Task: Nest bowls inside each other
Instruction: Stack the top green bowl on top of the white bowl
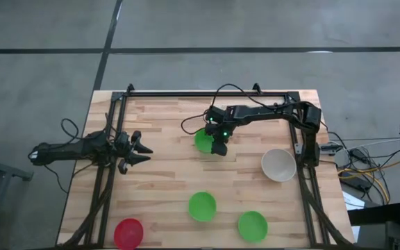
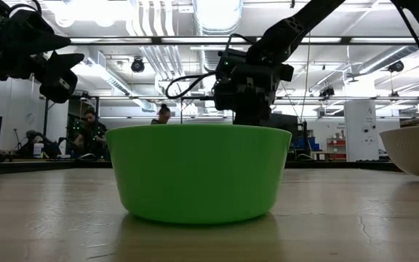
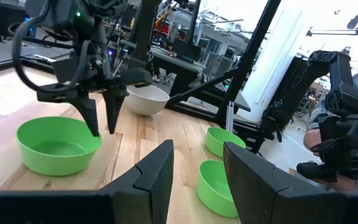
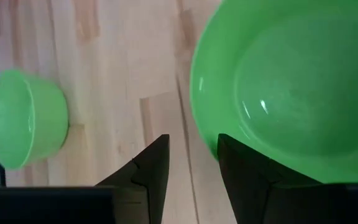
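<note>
A green bowl [image 1: 201,141] [image 4: 291,87] stands on its base at the table's middle, toward the far side. My right gripper [image 1: 219,147] [image 3: 103,127] is open and points steeply down at the rim on the bowl's right side. One finger is over the bowl's inside and the other outside its wall, with a gap showing. Two more green bowls [image 1: 202,206] [image 1: 252,226] and a red bowl [image 1: 128,232] stand along the near edge. A white bowl [image 1: 278,164] stands at the right. My left gripper [image 1: 146,154] waits open and level at the table's left.
Black frame rails [image 1: 207,93] run along the far edge and down both sides of the wooden table [image 1: 165,180]. Bare wood lies between the bowl in the middle and the near row. People sit in the room beyond the table [image 2: 89,131].
</note>
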Motion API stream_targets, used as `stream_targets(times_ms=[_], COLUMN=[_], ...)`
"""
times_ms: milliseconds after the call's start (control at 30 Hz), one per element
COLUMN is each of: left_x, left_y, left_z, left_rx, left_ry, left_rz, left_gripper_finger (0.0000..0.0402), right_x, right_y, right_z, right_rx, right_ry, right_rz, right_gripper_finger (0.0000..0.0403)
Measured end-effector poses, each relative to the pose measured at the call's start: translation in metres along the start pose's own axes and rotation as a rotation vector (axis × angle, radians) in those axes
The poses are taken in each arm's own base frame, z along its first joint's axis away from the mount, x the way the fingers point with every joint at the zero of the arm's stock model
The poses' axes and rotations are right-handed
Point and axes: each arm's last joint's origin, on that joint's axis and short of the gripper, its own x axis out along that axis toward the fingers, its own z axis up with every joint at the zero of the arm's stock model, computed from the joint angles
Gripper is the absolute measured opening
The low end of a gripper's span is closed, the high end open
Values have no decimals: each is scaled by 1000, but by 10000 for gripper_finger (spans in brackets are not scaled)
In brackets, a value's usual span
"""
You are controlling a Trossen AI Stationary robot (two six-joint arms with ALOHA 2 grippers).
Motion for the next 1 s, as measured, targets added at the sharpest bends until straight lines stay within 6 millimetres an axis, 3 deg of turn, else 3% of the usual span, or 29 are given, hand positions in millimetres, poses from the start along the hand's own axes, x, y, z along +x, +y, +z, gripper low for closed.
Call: stream_targets(times_ms=[533,1000], left_x=[0,0], left_y=[0,0], left_z=[0,0], left_rx=[0,0], left_ry=[0,0], left_rz=[0,0], left_gripper_finger=[145,145], right_x=[4,19], right_y=[0,-12], right_z=[-5,-20], right_rx=[-115,-102], right_ry=[18,-21], right_rz=[3,2], right_gripper_finger=[133,114])
